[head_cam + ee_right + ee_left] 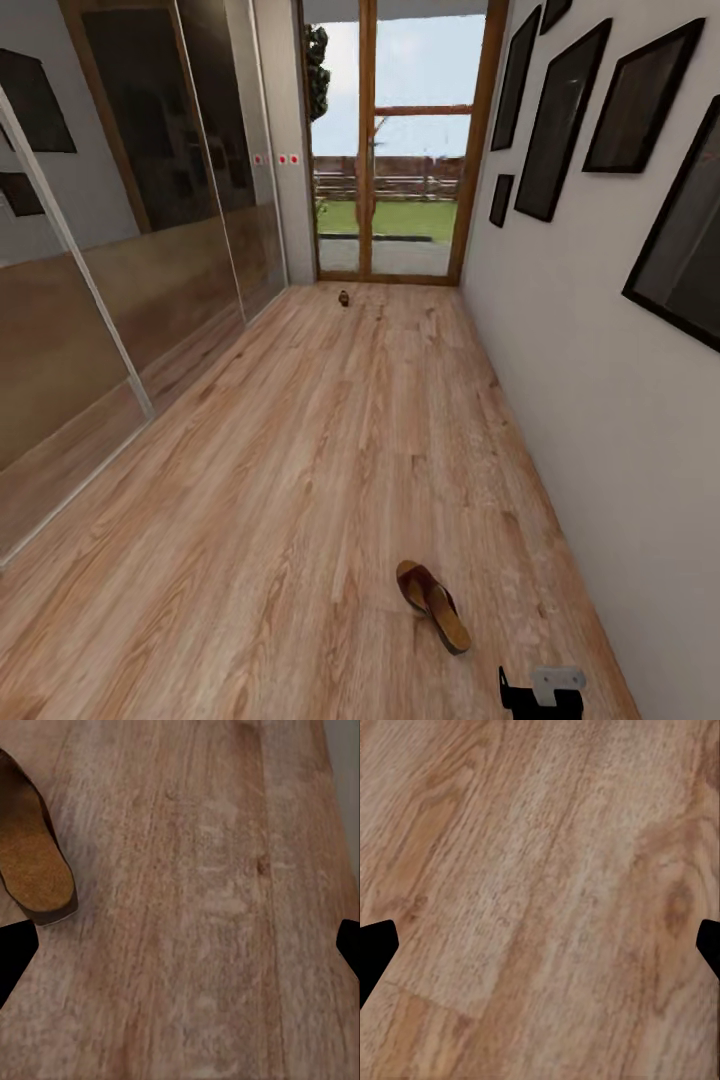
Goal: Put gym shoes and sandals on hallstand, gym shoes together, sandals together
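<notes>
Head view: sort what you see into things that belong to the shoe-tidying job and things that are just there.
Belongs to the job:
- near sandal, lying on the corridor floor
- small dark item by the glass door, possibly the other sandal; too small to tell
- right gripper, open

Just there:
- framed pictures
- mirrored wardrobe doors
- glass door

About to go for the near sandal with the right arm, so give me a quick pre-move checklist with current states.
1. Near sandal located, flat on the corridor floor: ok.
2. Right gripper open and empty: ok.
3. Right gripper lined up over the sandal: not ok, the sandal sits off to one side of the fingers.
4. Left gripper open, nothing held: ok.
5. Second small dark item by the glass door is a shoe: cannot tell.
6. Hallstand location known: cannot tell.
</notes>
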Tool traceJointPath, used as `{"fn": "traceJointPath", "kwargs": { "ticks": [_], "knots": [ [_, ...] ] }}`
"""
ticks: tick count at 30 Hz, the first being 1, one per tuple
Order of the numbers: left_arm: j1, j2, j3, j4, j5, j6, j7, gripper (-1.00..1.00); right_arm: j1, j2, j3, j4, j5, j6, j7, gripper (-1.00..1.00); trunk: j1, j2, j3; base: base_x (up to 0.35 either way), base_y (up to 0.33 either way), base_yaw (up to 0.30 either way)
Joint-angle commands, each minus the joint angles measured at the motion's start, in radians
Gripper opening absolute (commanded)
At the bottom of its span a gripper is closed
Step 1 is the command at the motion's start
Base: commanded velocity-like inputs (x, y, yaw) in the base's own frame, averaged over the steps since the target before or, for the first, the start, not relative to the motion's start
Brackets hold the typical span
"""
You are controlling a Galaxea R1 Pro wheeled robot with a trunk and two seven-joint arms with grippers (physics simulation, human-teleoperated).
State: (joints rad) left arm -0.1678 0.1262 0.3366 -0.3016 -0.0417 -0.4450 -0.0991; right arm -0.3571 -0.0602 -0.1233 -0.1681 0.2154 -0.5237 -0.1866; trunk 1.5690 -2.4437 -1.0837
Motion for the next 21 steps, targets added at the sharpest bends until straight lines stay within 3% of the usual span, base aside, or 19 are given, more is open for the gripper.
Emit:
{"fn": "traceJointPath", "kwargs": {
  "ticks": [1, 10, 21],
  "knots": [
    [-0.001, 0.0, 0.009, 0.001, -0.004, -0.003, -0.008, 1.0, 0.0, 0.0, -0.007, 0.001, 0.01, -0.003, -0.003, 1.0, 0.0, 0.0, -0.001, 0.268, -0.168, 0.253],
    [-0.001, 0.0, 0.009, 0.001, -0.004, -0.003, -0.008, 1.0, -0.001, 0.0, -0.007, 0.001, 0.01, -0.002, -0.003, 1.0, 0.0, 0.0, -0.001, 0.217, -0.197, 0.104],
    [-0.001, 0.0, 0.01, 0.0, -0.003, -0.003, -0.007, 1.0, -0.001, 0.0, -0.006, 0.001, 0.01, -0.002, -0.001, 1.0, 0.0, 0.0, -0.001, 0.074, -0.192, 0.002]
  ]
}}
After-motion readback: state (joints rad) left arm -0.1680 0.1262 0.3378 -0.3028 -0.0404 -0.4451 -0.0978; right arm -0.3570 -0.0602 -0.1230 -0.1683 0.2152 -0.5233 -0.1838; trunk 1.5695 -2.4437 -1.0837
